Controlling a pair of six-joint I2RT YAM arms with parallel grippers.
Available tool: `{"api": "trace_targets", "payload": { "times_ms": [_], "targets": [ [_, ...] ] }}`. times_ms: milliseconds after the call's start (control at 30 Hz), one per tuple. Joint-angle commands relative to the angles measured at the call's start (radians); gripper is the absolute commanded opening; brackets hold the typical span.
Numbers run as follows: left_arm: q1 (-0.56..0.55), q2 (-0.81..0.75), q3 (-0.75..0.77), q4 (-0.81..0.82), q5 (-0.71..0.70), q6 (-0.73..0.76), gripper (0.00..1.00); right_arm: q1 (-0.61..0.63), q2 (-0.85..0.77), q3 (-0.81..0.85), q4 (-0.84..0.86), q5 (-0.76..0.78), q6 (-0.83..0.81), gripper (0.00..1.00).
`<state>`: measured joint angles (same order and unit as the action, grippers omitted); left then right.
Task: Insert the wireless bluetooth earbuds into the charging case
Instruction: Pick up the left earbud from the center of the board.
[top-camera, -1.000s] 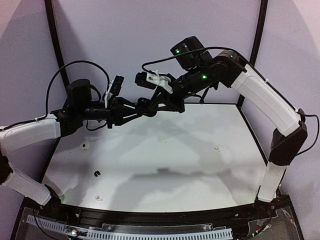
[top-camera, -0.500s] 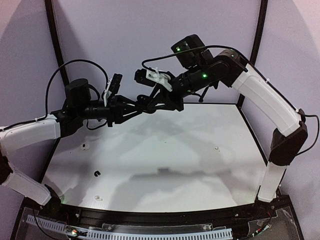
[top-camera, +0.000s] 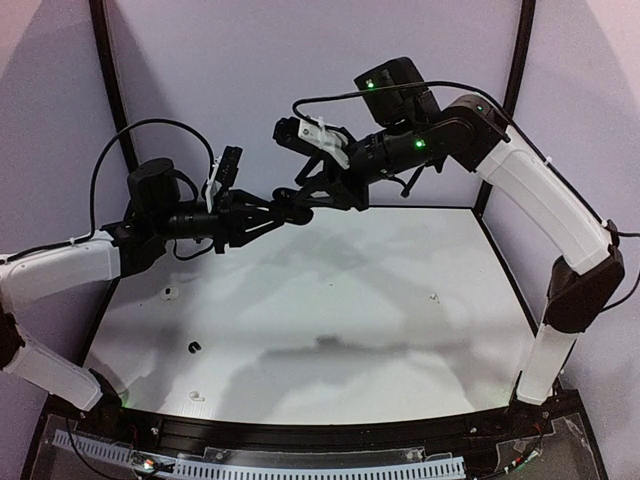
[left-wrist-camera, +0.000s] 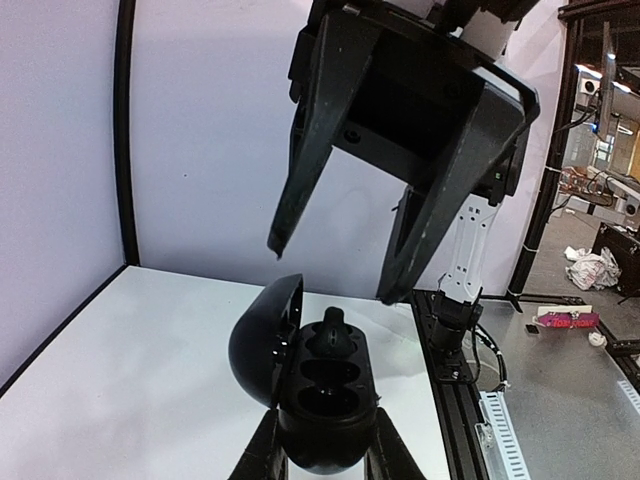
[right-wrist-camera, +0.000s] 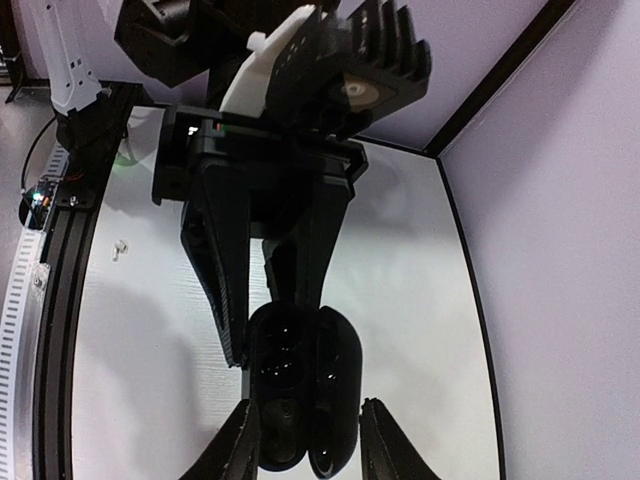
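Black fingers of the right gripper (left-wrist-camera: 330, 272) are standing apart with nothing between them, hanging tips-down just above the charging case (left-wrist-camera: 325, 405) without touching it. The case is being held up in the air, well above the table (top-camera: 350, 300), by the left gripper (left-wrist-camera: 323, 450), whose fingers are clamping its near end from both sides. Its lid (left-wrist-camera: 262, 345) is hanging open to one side, baring the pockets. A black earbud (left-wrist-camera: 333, 335) is resting in the far pocket, its top poking up a little; whether it is fully seated I cannot tell. The hollow nearer the camera is looking empty. Down on the table, on the left arm's side, a loose black earbud (top-camera: 193, 347) and a white earbud (top-camera: 197, 396) are lying well apart from the case; other pale specks are too small to name. Judging from this, the task is only getting under way: one bud is probably in, its black partner is waiting to be fetched, and the white ones are needing a case that is not showing in any view.
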<state>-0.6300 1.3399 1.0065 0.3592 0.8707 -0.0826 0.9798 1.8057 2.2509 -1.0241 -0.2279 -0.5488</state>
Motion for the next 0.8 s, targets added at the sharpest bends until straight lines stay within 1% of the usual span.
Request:
{"api": "trace_targets", "payload": {
  "times_ms": [0,233,267,433,467,533,633,700,767],
  "targets": [
    [0.013,-0.041,-0.017,0.027,-0.014,-0.020,0.01,0.006,-0.050,-0.006,0.081,-0.019,0.022,0.35],
    [0.034,-0.049,-0.028,0.063,-0.058,-0.069,0.01,-0.001,-0.151,-0.088,0.302,-0.063,0.088,0.41],
    [0.038,-0.053,-0.031,0.067,-0.070,-0.080,0.01,-0.006,-0.168,-0.114,0.358,-0.061,0.106,0.43],
    [0.064,-0.080,-0.049,0.070,-0.133,-0.102,0.01,-0.066,-0.245,-0.250,0.565,-0.033,0.243,0.51],
    [0.076,-0.090,-0.050,0.066,-0.148,-0.104,0.01,-0.104,-0.253,-0.278,0.602,-0.016,0.293,0.53],
    [0.100,-0.109,-0.048,0.052,-0.160,-0.108,0.01,-0.150,-0.249,-0.314,0.637,0.014,0.381,0.57],
    [0.152,-0.132,-0.049,0.029,-0.158,-0.107,0.01,-0.200,-0.223,-0.348,0.662,0.034,0.471,0.58],
    [0.178,-0.155,-0.053,0.022,-0.159,-0.091,0.01,-0.208,-0.199,-0.370,0.674,-0.046,0.489,0.69],
    [0.202,-0.180,-0.065,0.027,-0.155,-0.093,0.01,-0.207,-0.175,-0.391,0.704,-0.194,0.507,0.84]
  ]
}}
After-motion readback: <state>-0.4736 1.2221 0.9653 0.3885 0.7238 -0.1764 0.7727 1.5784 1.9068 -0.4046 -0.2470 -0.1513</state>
